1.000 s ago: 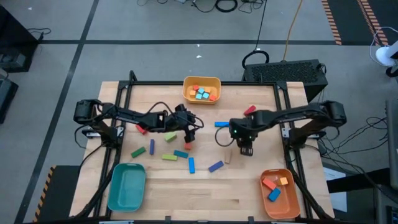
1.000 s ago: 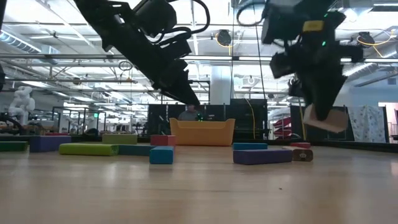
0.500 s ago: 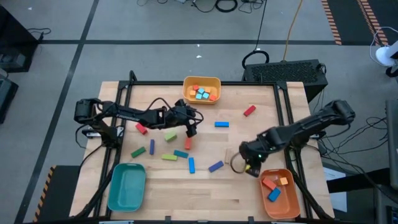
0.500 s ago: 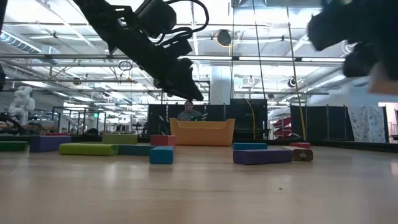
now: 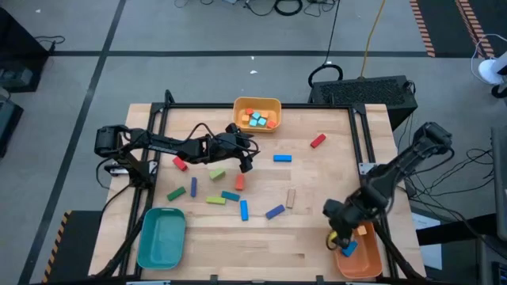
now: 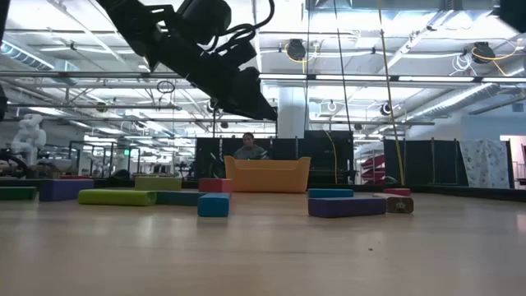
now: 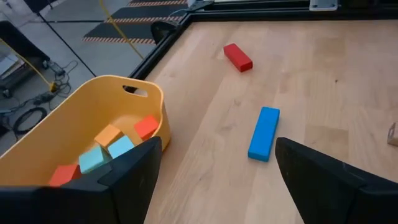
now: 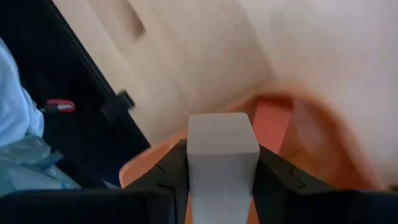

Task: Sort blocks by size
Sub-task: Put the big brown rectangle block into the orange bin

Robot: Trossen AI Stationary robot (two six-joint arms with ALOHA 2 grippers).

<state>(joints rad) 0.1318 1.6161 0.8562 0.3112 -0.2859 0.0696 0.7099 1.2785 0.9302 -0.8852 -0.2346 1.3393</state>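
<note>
Right gripper (image 5: pixel 339 235) hangs over the near-left rim of the orange tray (image 5: pixel 366 261) at the table's front right corner, its two fingers (image 8: pixel 168 177) clamped on a pale tan block (image 8: pixel 222 152) that stands between them. Inside that tray a blue block (image 5: pixel 349 248) and an orange one lie partly under the arm.

Left gripper (image 5: pixel 245 162) hovers above the table's rear middle, jaws spread wide with nothing between them, just beside the yellow tray (image 7: pixel 81 127), which holds small orange, teal and red cubes. Ahead of it on the wood lie a blue bar (image 7: pixel 263 133) and a red brick (image 7: pixel 237 56), well apart.

Other blocks lie scattered across the table's middle, including a tan piece (image 5: pixel 291 198). The teal tray (image 5: pixel 161 237) sits at the front left corner.
</note>
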